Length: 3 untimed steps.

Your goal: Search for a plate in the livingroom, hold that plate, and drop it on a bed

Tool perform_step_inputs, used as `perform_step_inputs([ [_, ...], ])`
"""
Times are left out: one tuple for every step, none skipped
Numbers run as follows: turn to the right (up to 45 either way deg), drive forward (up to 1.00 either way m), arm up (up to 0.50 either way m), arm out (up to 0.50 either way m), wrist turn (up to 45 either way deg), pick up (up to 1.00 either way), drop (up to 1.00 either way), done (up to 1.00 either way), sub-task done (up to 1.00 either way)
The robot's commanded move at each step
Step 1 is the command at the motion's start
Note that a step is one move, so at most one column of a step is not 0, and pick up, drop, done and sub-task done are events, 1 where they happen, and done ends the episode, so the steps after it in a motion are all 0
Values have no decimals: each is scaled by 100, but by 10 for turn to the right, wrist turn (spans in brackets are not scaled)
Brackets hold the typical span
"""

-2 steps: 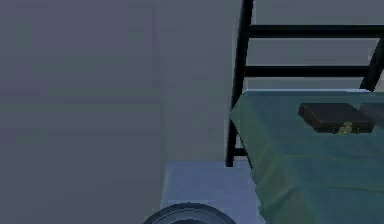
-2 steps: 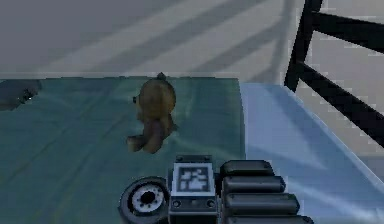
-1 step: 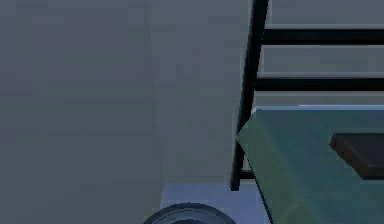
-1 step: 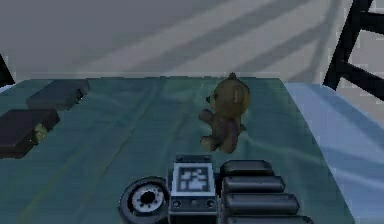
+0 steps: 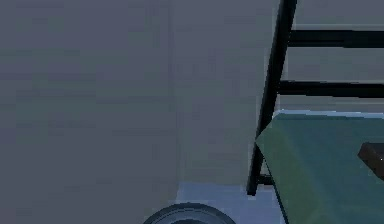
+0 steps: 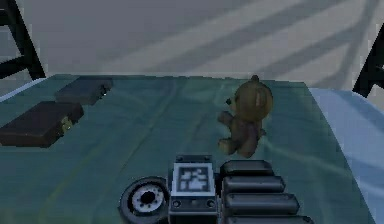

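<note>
Teal bed (image 6: pixel 150 110) beside grey wall (image 6: pixel 150 35); whether fingers (image 6: pixel 145 198) hold anything, unclear.

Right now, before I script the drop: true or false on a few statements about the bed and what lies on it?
1. A brown teddy bear sits on the bed cover. True.
2. The bed cover is red. False: it is teal-green.
3. Two dark flat cases lie on the cover at the arm side view's left. True.
4. The teddy bear sits on top of one of the cases. False: it sits apart from them, farther toward the arm side view's right.
5. In the forward view, the bed frame is dark and stands against a plain wall. True.
</note>
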Motion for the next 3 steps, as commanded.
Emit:
perform_step_inputs([
  [0,0,0,48,0,0,0,0,0],
  [0,0,0,0,450,0,0,0,0],
  [0,0,0,0,450,0,0,0,0],
])
